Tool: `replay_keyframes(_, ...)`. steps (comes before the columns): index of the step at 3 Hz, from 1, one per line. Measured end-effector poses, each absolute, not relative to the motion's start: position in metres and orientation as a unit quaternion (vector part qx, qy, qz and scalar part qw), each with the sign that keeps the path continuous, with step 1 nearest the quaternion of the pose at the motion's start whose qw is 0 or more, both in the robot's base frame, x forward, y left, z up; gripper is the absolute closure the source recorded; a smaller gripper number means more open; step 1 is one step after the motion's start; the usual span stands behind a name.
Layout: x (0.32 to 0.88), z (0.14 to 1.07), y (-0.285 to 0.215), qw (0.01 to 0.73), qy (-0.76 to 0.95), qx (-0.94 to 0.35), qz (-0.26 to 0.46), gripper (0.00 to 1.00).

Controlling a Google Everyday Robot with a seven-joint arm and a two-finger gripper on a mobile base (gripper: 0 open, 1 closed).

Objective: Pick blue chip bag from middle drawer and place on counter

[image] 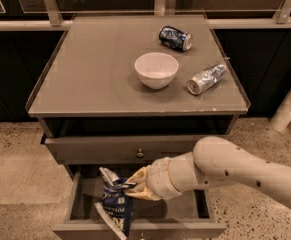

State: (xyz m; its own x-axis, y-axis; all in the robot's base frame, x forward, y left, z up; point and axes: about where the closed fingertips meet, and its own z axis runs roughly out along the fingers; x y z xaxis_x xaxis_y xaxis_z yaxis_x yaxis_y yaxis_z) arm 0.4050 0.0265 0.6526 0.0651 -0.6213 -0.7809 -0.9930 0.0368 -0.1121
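The blue chip bag (116, 204) is crumpled dark-blue foil with white lettering, upright inside the open middle drawer (80, 199). My gripper (133, 185) reaches in from the right on a cream arm and is shut on the bag's upper right edge. The bag hangs over the drawer's front left part, its lower end near the drawer front. The counter (95, 69) is the cabinet's grey-brown top above.
On the counter stand a white bowl (156, 69), a dark-blue can (175, 37) lying behind it, and a silver-blue can (206, 78) lying to its right. The knobbed drawer (140, 149) sits just above the open one. A white post (290, 109) stands at right.
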Motion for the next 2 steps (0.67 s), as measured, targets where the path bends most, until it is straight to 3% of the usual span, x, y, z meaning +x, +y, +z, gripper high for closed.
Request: replay_keyframes(2,0.401,0.749,0.033,0.407,0.488,-0.706,0.311,1.00)
